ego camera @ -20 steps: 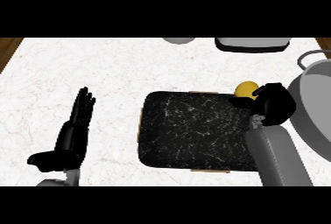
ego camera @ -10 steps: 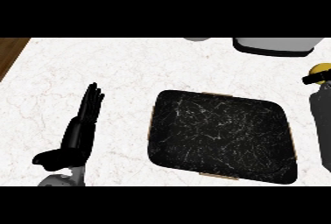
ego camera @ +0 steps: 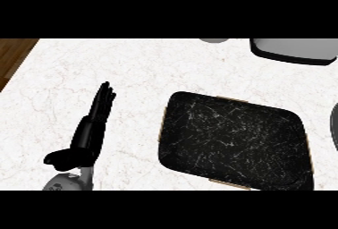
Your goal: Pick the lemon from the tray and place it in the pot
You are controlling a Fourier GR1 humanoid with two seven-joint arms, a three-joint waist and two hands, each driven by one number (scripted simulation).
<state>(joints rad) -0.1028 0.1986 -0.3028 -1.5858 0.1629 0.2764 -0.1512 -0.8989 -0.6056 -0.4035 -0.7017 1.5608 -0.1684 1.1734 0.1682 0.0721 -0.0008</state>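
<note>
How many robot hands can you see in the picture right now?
1. The left hand rests open at lower left, on the counter beside the tray, fingers straight. The right hand is outside the view.

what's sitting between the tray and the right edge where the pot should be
Nothing visible does. The dark tray has no lemon on it, and only bare counter lies toward the grey sliver at the right edge. The left hand rests open, far left.
</note>
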